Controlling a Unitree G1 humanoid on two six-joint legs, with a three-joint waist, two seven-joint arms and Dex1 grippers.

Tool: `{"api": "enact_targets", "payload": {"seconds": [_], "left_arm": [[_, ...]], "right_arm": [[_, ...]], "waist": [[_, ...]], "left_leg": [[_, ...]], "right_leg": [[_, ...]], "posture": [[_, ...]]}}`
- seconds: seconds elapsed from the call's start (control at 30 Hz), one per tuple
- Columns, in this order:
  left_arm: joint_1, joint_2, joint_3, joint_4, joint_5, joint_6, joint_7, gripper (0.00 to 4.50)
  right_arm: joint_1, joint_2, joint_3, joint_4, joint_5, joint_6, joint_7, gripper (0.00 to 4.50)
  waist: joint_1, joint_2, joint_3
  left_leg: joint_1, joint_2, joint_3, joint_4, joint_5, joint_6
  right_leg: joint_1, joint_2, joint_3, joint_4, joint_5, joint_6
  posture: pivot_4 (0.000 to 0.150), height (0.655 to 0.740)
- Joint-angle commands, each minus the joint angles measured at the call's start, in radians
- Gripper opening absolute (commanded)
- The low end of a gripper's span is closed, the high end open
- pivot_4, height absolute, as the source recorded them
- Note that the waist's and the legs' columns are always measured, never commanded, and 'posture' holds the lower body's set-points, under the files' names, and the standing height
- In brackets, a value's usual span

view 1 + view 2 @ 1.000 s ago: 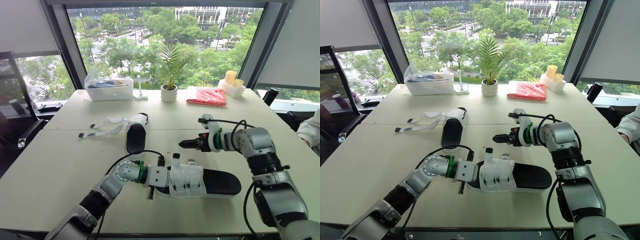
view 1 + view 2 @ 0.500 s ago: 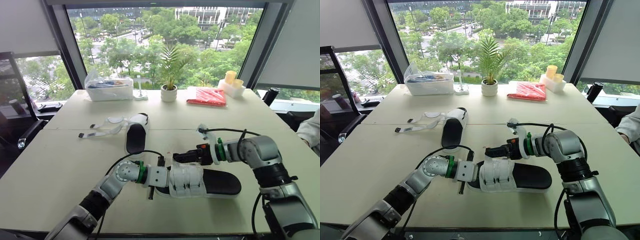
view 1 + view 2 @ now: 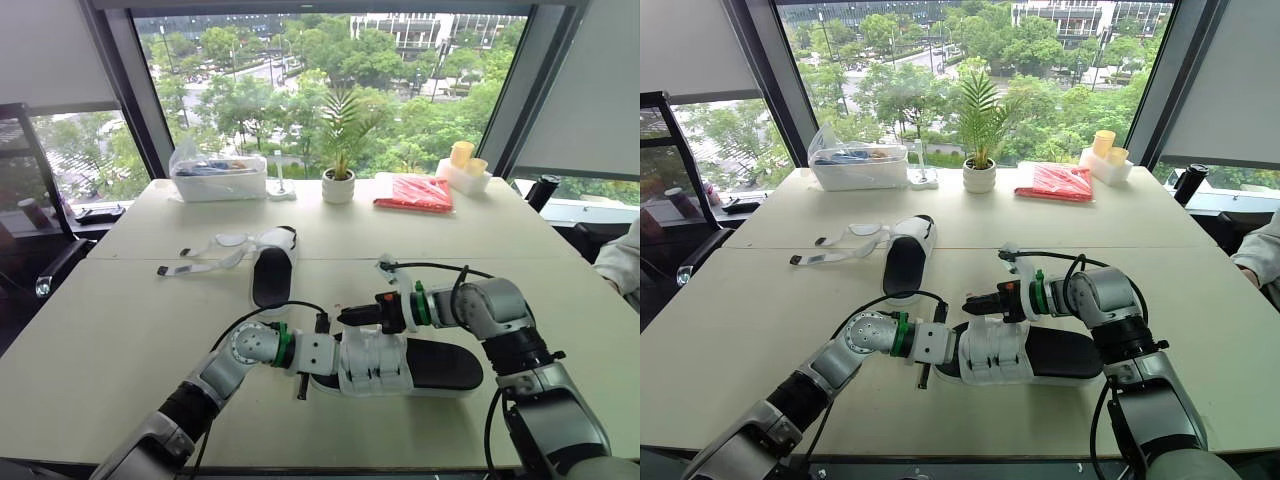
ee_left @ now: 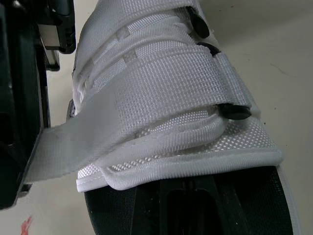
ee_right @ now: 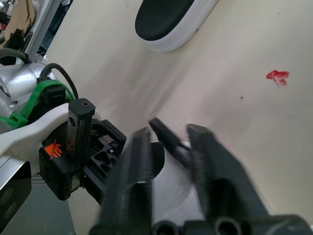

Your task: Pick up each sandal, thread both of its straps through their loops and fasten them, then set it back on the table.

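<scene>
A black-soled sandal (image 3: 435, 366) with a white upper is seen lying flat on the tabletop (image 3: 130, 330), near the front edge, with its length running across the robot's front. The left end effector (image 3: 322, 352) is set against the sandal's left end, and it is pressed together. In the left wrist view, two woven white straps (image 4: 161, 93) are laid across the upper and passed through black loops (image 4: 234, 110). A loose strap end (image 4: 54, 152) is left sticking out sideways from the upper. The right end effector (image 3: 347, 317) is held just above the far side of the straps and is pointed towards the robot's left. Its fingers (image 5: 134, 171) are spread a little, and a dark, blurred strap tip (image 5: 168, 142) is seen in the gap between them. A second sandal (image 3: 272, 270) is placed farther back on the tabletop, well apart from the first, and its open straps (image 3: 205, 262) are trailed out to the left. A small red mark (image 5: 278, 75) is seen on the tabletop near that sandal. Along the far edge by the window, a clear plastic box (image 3: 218, 178), a potted plant (image 3: 338, 175), a red packet (image 3: 415, 192) and yellow cups (image 3: 463, 155) are lined up.
</scene>
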Motion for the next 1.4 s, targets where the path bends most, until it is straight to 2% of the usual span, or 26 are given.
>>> {"api": "enact_targets", "payload": {"seconds": [0.03,0.13,0.33,0.47,0.57,0.9,1.1,1.2,1.3,1.4], "left_arm": [[0.095,0.026,-0.111,0.154,0.141,0.106,-0.025,0.00],[0.094,0.025,-0.113,0.159,0.143,0.105,-0.023,0.00],[0.101,0.041,-0.139,0.163,0.164,0.076,-0.047,0.00],[0.101,0.041,-0.151,0.170,0.168,0.062,-0.060,0.00],[0.098,0.038,-0.155,0.180,0.172,0.052,-0.060,0.00],[0.090,0.028,-0.156,0.199,0.180,0.032,-0.050,0.00],[0.094,0.024,-0.151,0.206,0.184,0.028,-0.031,0.00],[0.098,0.022,-0.146,0.215,0.188,0.022,-0.022,0.00],[0.101,0.021,-0.141,0.221,0.190,0.018,-0.016,0.00],[0.101,0.019,-0.138,0.228,0.192,0.012,-0.015,0.00]], "right_arm": [[-0.029,-0.012,-0.028,-0.036,0.024,0.007,0.026,0.07],[-0.038,-0.037,-0.049,-0.087,0.052,0.052,0.032,0.07],[-0.081,-0.077,-0.194,-0.285,0.203,0.183,0.025,0.07],[-0.110,-0.088,-0.241,-0.329,0.241,0.207,-0.006,0.07],[-0.104,-0.099,-0.195,-0.294,0.198,0.161,-0.017,0.07],[-0.043,-0.083,0.025,0.071,-0.065,-0.153,0.005,0.07],[-0.017,-0.084,0.126,0.217,-0.198,-0.338,0.014,0.07],[0.000,-0.101,0.172,0.202,-0.250,-0.408,0.029,1.06],[0.005,-0.097,0.187,0.191,-0.319,-0.482,0.015,2.51],[0.000,-0.092,0.204,0.205,-0.384,-0.533,0.009,2.51]], "waist": [[0.000,0.000,0.000],[0.000,0.000,0.000],[0.000,0.001,0.001],[-0.002,0.000,0.002],[-0.001,0.001,0.002],[-0.001,0.000,0.001],[-0.006,-0.003,-0.003],[-0.006,-0.005,-0.004],[-0.006,-0.004,-0.006],[-0.002,0.004,-0.009]], "left_leg": [[0.000,0.000,0.000,0.000,0.000,0.000],[0.000,0.000,0.000,0.000,0.000,0.000],[-0.001,0.000,0.000,0.000,0.000,0.000],[-0.002,0.000,0.000,-0.001,0.000,0.000],[-0.003,0.000,0.000,-0.001,0.000,0.000],[-0.004,0.000,0.000,-0.001,0.000,0.000],[0.003,0.000,0.000,-0.001,0.000,0.000],[0.006,0.001,0.000,-0.002,0.000,0.000],[0.001,0.001,0.000,-0.002,0.000,0.000],[0.003,0.000,0.000,-0.002,0.000,0.000]], "right_leg": [[0.000,0.000,0.000,0.000,0.000,0.000],[0.000,0.000,0.000,0.000,0.000,0.000],[-0.001,0.000,0.000,0.000,-0.001,0.001],[-0.001,-0.001,0.000,0.000,-0.001,0.001],[-0.003,-0.001,0.000,0.000,-0.001,0.001],[-0.005,-0.001,0.000,0.000,0.000,0.001],[0.003,0.000,0.000,0.000,-0.002,0.004],[0.008,0.000,0.000,0.000,-0.003,0.004],[0.006,0.000,0.000,-0.001,-0.003,0.004],[0.007,0.000,0.000,-0.002,-0.003,0.003]], "posture": [[0.150,0.7400],[0.150,0.7400],[0.150,0.7400],[0.150,0.7400],[0.150,0.7400],[0.150,0.7400],[0.150,0.7400],[0.150,0.7400],[0.150,0.7400],[0.150,0.7400]]}}
